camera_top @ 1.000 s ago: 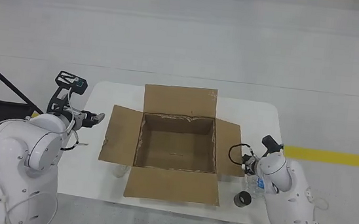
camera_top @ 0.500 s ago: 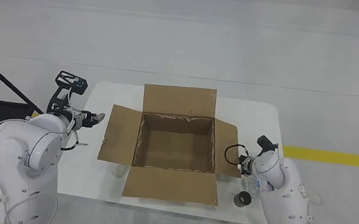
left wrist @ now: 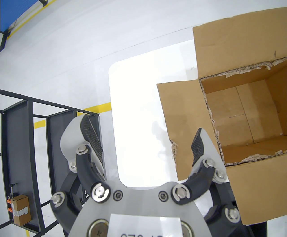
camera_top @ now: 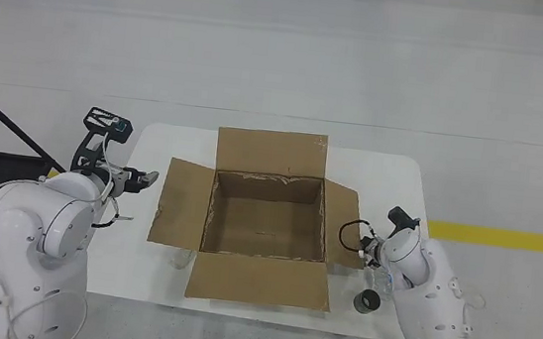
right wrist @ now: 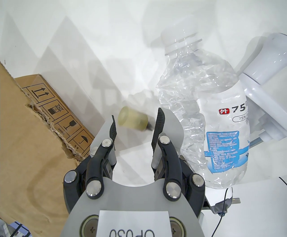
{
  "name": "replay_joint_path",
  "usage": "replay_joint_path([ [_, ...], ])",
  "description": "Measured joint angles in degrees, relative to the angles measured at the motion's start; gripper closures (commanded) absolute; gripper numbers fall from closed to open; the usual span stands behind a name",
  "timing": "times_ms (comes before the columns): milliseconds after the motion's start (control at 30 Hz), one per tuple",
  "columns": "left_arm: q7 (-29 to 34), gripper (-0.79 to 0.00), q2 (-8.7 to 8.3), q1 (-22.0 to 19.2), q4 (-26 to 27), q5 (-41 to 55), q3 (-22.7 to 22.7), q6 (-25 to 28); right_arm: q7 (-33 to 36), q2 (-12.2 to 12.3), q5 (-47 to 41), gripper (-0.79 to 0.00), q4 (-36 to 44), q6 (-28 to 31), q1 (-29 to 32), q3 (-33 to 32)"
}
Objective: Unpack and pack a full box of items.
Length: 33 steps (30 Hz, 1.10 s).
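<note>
An open cardboard box [camera_top: 268, 154] with its flaps spread and a bare floor stands mid-table; its inside also shows in the left wrist view [left wrist: 242, 112]. My left gripper [left wrist: 142, 125] is open and holds nothing, just left of the box's left flap [camera_top: 146, 178]. My right gripper [camera_top: 368, 247] is low by the right flap [right wrist: 27, 134]. Its fingers stand a little apart, with a small blurred yellowish cylinder [right wrist: 133, 120] lying between the tips. A crumpled clear bottle [right wrist: 213, 125] with a white cap lies right beside it [camera_top: 383, 277].
A dark round item [camera_top: 369, 301] stands near the table's front right corner. A black metal rack [left wrist: 22, 145] with a small brown carton [left wrist: 20, 209] on it stands off the table's left side. Bare white tabletop [left wrist: 134, 94] lies left of the box.
My right arm has shifted slightly toward the box's right flap and lowered. The left arm has kept still, and the box has shifted slightly left.
</note>
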State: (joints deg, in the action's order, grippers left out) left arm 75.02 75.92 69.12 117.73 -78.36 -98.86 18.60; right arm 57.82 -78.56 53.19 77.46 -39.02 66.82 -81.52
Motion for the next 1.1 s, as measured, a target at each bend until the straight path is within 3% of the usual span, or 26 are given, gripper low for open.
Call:
replay_joint_path([
  [233, 0.0, -0.785, 0.0, 0.0, 0.0, 0.0, 0.0, 0.0, 0.5, 0.2, -1.3, -0.391, 0.9, 0.0, 0.2, -0.5],
  [333, 0.0, -0.785, 0.0, 0.0, 0.0, 0.0, 0.0, 0.0, 1.6, 0.5, -2.8, -0.588, 3.8, -0.1, 1.0, -1.9],
  [400, 0.0, -0.785, 0.0, 0.0, 0.0, 0.0, 0.0, 0.0, 2.4, 0.8, -2.9, -0.665, 6.5, 0.2, 2.1, -3.1],
  [567, 0.0, -0.785, 0.0, 0.0, 0.0, 0.0, 0.0, 0.0, 3.9, 2.0, -2.3, -0.776, 14.5, 1.8, 7.4, -8.5],
  [667, 0.0, -0.785, 0.0, 0.0, 0.0, 0.0, 0.0, 0.0, 3.5, 2.7, -4.2, -0.785, 18.2, 4.1, 10.6, -13.2],
  [767, 0.0, -0.785, 0.0, 0.0, 0.0, 0.0, 0.0, 0.0, 1.8, 3.0, -7.7, -0.723, 20.9, 7.9, 13.2, -17.3],
  [867, 0.0, -0.785, 0.0, 0.0, 0.0, 0.0, 0.0, 0.0, 0.6, 3.1, -14.2, -0.717, 21.7, 12.0, 14.6, -20.3],
  [1100, 0.0, -0.785, 0.0, 0.0, 0.0, 0.0, 0.0, 0.0, -1.1, 3.2, -21.7, -0.72, 23.2, 22.6, 15.5, -18.2],
])
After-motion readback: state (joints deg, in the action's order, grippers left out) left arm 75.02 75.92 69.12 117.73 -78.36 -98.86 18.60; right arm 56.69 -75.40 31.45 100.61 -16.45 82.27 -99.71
